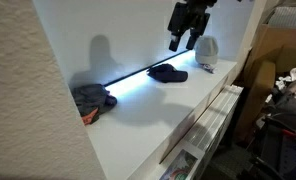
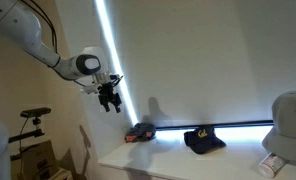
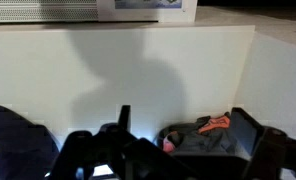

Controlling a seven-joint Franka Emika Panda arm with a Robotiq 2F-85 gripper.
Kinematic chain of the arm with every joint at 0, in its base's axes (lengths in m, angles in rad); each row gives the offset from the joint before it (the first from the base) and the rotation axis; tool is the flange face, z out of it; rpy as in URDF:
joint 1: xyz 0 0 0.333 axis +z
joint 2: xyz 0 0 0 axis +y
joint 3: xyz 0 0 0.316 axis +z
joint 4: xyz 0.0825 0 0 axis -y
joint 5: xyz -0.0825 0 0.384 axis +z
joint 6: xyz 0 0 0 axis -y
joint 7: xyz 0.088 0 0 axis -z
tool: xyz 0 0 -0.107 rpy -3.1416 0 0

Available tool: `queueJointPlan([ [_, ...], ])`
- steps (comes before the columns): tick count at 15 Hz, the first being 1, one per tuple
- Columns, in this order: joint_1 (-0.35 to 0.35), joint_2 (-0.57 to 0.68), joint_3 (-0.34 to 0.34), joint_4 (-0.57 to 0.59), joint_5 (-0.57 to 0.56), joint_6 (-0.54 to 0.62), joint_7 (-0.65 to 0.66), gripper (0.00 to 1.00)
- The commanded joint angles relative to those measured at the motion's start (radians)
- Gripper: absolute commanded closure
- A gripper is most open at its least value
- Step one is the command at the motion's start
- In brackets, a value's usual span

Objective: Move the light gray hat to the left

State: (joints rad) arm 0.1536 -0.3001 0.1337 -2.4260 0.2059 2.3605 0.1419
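Observation:
The light gray hat [image 1: 206,50] stands at one end of the white counter; it is large in the near right corner of an exterior view [image 2: 288,125]. It is out of the wrist view. My gripper [image 1: 188,25] hangs high in the air above the counter, apart from every hat, and also shows in an exterior view [image 2: 110,95]. In the wrist view my gripper [image 3: 184,113] is open and empty, with a gray and orange hat [image 3: 203,135] showing between the fingers further off.
A dark navy cap [image 1: 168,72] [image 2: 203,138] [image 3: 13,145] lies mid-counter. The gray and orange hat [image 1: 91,98] [image 2: 140,132] lies at the other end. A lit strip [image 1: 138,78] runs along the back wall. Boxes and clutter [image 1: 278,90] stand beside the counter.

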Motion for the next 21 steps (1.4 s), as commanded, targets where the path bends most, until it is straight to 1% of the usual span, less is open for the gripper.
queueJointPlan([
  [1,-0.002,0.000,0.002,0.001,0.000,-0.003,0.000,0.00],
  [7,-0.002,0.000,0.002,0.001,0.000,-0.003,0.000,0.00],
  [8,-0.006,0.059,0.063,0.004,-0.019,0.123,0.150,0.00],
  [9,-0.031,0.095,0.035,0.022,-0.012,0.169,0.153,0.00],
  [11,-0.074,0.116,-0.044,0.022,0.012,0.243,0.119,0.00],
  [12,-0.090,0.101,-0.070,0.001,0.026,0.271,0.115,0.00],
  [15,-0.164,0.157,-0.173,0.028,0.059,0.346,0.098,0.00],
  [17,-0.210,0.178,-0.229,0.047,0.083,0.370,0.107,0.00],
  [19,-0.253,0.197,-0.280,0.070,0.113,0.362,0.125,0.00],
  [20,-0.259,0.220,-0.311,0.097,0.175,0.335,0.098,0.00],
  [21,-0.247,0.248,-0.333,0.136,0.277,0.298,0.055,0.00],
])
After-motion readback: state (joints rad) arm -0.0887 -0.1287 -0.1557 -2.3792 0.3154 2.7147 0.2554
